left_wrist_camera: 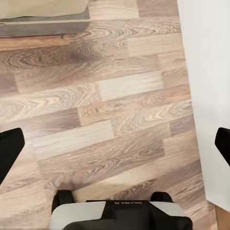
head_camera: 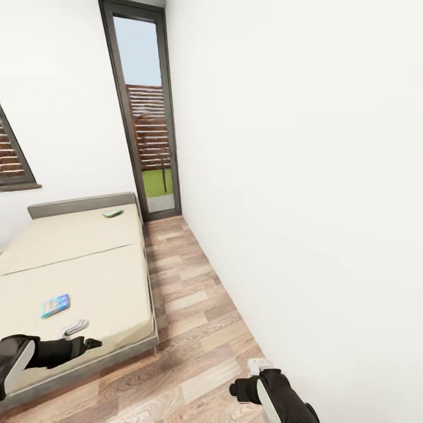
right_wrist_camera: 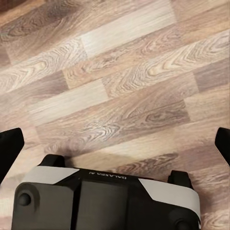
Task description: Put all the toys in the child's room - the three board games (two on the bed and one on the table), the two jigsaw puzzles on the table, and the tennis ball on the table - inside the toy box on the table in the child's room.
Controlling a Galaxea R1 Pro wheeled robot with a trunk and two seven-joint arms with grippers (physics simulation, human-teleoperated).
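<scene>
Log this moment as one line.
phase: in transit | bed: blue board game, green board game | left gripper: open, empty | right gripper: open, empty

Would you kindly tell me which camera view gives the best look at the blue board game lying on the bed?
The head view: the blue board game lies flat on the bed, near its foot, whole and unobstructed. The left wrist view catches just a corner of the bed above wooden floor; the right wrist view looks at floor.

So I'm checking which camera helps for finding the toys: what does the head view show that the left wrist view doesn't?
Head view alone: two board games, a blue one and a green one, on the bed, plus the glass door.
Left wrist view alone: the left gripper's spread fingers over the floor.
Both share: the wood floor and bed edge.
</scene>
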